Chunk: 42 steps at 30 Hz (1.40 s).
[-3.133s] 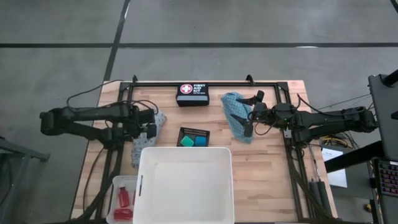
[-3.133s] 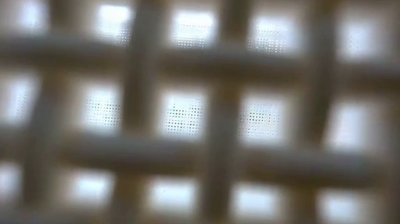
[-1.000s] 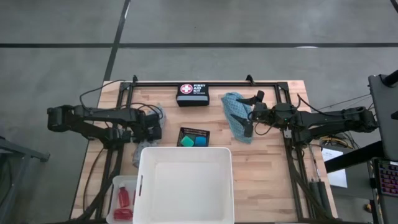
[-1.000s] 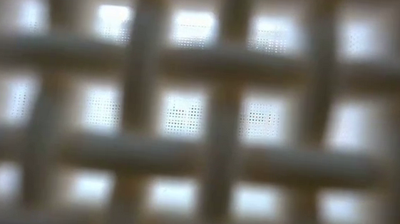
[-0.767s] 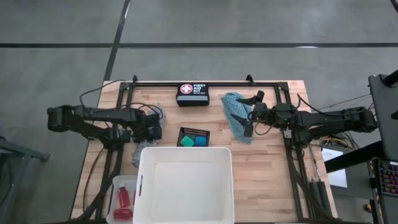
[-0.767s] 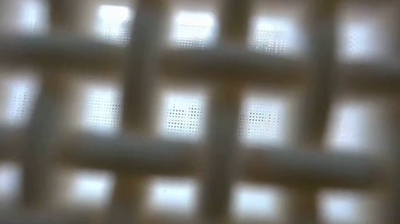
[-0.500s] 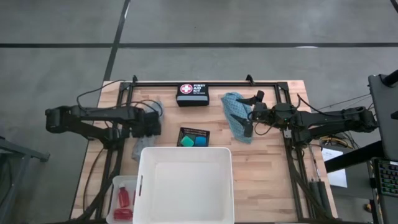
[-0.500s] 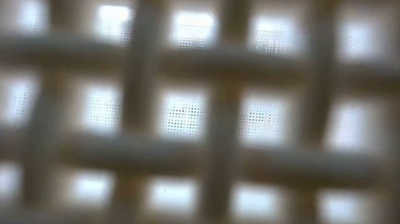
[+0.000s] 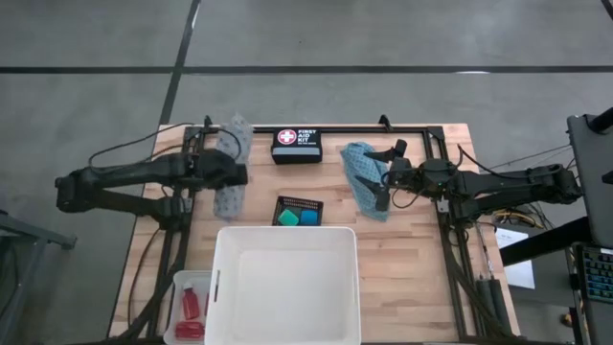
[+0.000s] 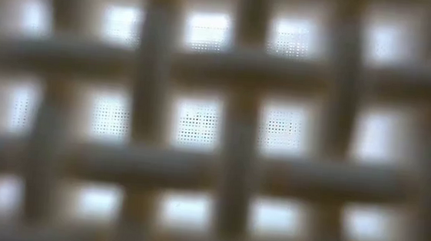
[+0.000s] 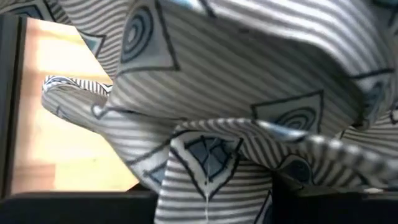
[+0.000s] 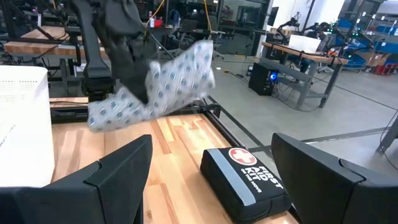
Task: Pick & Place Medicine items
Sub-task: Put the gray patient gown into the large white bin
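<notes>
The grey patterned cloth [image 9: 228, 201] is up off the left part of the table, with my left gripper [image 9: 236, 174] shut on it. In the right wrist view the same cloth [image 12: 171, 78] drapes from that dark gripper [image 12: 134, 71]. It fills the left wrist view. My right gripper [image 9: 387, 174] stands open and level on the right, over the teal cloth [image 9: 360, 172], which lies crumpled on the table. Blue and green tubs [image 9: 297, 218] sit in the black mesh tray [image 9: 299, 202]. Red bottles [image 9: 192, 309] lie in a clear tray. My left gripper holds the grey patterned cloth around its middle [image 12: 152, 87], in a bunch of folds [image 11: 211, 146]; the fingers themselves are partly hidden by the cloth. It comes slanting down from the table's left side. One end [image 12: 202, 59] sticks up and the other [image 12: 102, 115] hangs lower.
A big white tub [image 9: 285, 283] fills the near middle of the table. A black first aid kit [image 9: 297, 146] lies at the far edge inside a black frame rail [image 9: 412, 126]. The low view shows only a blurred lattice close to the lens.
My left gripper has risen and drawn back toward the table's far left, tipping as it went, with the grey patterned cloth in its hold. The cloth, bunched on the table by the white tub before, is now lifted and stretched out long. My right arm has kept still.
</notes>
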Tool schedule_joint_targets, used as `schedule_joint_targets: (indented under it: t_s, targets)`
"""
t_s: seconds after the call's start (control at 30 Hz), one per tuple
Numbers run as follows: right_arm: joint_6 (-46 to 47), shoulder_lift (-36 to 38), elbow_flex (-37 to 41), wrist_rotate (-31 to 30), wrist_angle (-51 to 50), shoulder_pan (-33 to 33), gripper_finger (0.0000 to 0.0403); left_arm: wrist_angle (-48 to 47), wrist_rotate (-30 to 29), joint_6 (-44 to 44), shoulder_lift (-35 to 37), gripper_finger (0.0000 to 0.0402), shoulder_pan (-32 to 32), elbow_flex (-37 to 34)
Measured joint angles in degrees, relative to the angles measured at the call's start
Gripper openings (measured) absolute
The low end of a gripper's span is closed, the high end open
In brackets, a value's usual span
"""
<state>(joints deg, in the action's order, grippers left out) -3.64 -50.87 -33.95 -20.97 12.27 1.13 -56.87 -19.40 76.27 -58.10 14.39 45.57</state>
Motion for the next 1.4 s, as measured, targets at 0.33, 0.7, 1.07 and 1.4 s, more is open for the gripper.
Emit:
schedule_joint_targets:
  t_s: [0.33,0.7,1.07,1.4]
  targets:
    - [0.0,0.0,0.0,0.0,0.0,0.0,0.0327,5.52,-10.44,-18.24,6.08,0.012,-0.04,10.43]
    - [0.0,0.0,0.0,-0.02,0.0,0.01,0.0327,31.19,1.02,-41.69,7.01,0.012,-0.07,16.22]
    - [0.0,0.0,0.0,-0.02,0.0,0.0,0.0327,39.32,33.18,-43.72,3.41,0.012,-0.97,15.96]
    - [0.0,0.0,0.0,0.0,0.0,0.01,0.0327,41.95,31.43,-45.99,-0.56,0.012,-15.14,16.1]
